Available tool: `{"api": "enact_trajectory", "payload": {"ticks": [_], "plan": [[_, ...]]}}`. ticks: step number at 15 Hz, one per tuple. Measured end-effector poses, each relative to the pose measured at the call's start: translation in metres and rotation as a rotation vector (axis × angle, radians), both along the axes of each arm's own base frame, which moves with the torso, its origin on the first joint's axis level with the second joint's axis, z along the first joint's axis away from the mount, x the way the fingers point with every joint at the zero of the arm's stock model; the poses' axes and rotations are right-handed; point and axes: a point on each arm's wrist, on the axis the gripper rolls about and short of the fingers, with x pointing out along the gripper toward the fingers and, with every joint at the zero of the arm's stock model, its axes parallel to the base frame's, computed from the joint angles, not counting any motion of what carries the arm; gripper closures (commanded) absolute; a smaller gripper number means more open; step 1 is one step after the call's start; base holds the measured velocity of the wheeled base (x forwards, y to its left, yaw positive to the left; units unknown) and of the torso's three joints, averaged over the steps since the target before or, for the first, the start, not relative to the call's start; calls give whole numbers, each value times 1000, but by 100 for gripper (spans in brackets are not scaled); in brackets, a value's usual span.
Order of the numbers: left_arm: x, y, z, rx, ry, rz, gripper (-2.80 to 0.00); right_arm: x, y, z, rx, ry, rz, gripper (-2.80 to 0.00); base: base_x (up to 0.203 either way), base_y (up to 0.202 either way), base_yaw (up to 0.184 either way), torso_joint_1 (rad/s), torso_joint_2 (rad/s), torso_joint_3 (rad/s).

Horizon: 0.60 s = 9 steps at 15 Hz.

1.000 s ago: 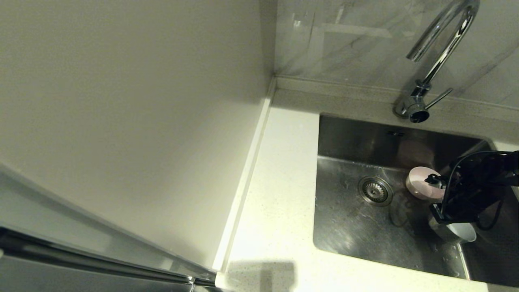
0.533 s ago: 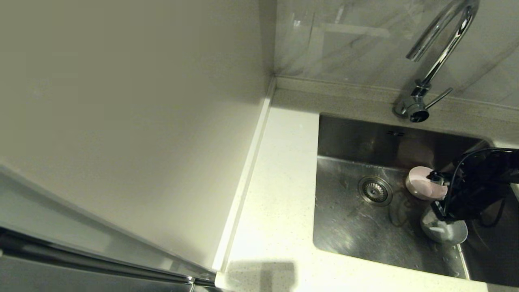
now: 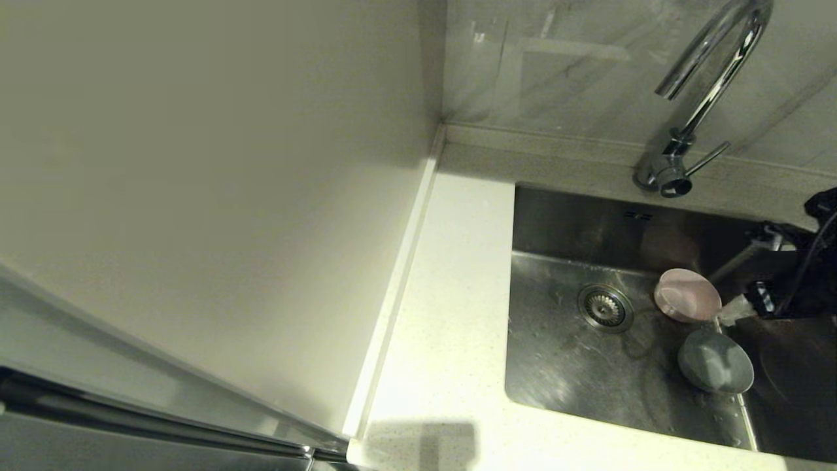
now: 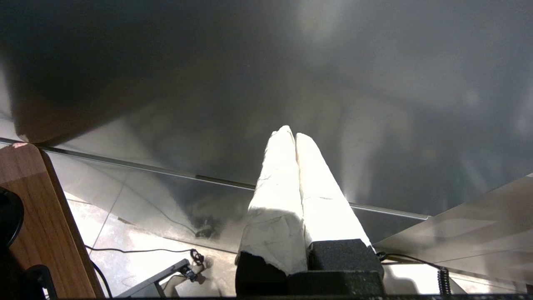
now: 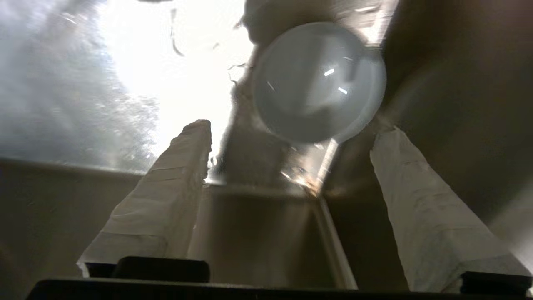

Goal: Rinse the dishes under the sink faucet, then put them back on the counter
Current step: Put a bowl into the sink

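Observation:
Two dishes lie in the steel sink [image 3: 562, 366]. A pale pink bowl [image 3: 686, 303] rests right of the drain strainer [image 3: 605, 307]. A grey-blue bowl [image 3: 715, 369] sits nearer the front right corner, also seen as the grey-blue bowl [image 5: 318, 81] in the right wrist view. My right gripper [image 3: 745, 281] [image 5: 293, 129] is open at the sink's right side, drawn back from the grey-blue bowl, with nothing between its fingers. The chrome faucet [image 3: 709, 78] arches over the back ledge. My left gripper [image 4: 291, 133] is shut and empty, parked away from the sink and outside the head view.
The white speckled counter [image 3: 451, 294] runs along the sink's left side and front edge. A plain off-white side panel [image 3: 209, 196] rises left of it. The faucet's lever handle [image 3: 709, 157] points right. Below the parked left arm lie cables and a wooden surface [image 4: 37, 216].
My right gripper opened and let go of the grey-blue bowl, which now lies on the sink floor. The gripper then pulled back to the right, uncovering both bowls.

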Motion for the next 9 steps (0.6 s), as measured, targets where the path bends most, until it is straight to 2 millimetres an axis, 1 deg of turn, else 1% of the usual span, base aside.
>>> {"api": "enact_trajectory", "payload": {"ticks": [2,4,6,7,9], "plan": [[0,0,0,0,0,0,0,-34,-6,31,-5,-79,-30,-280,0,0,0,0,0,0],[0,0,0,0,0,0,0,-66,-14,55,-3,-88,-99,-280,0,0,0,0,0,0],[0,0,0,0,0,0,0,-90,-23,83,-30,-71,-192,-280,0,0,0,0,0,0],[0,0,0,0,0,0,0,-101,-29,93,-50,-44,-253,-280,0,0,0,0,0,0],[0,0,0,0,0,0,0,-122,-45,101,-81,15,-380,-280,0,0,0,0,0,0]]}}
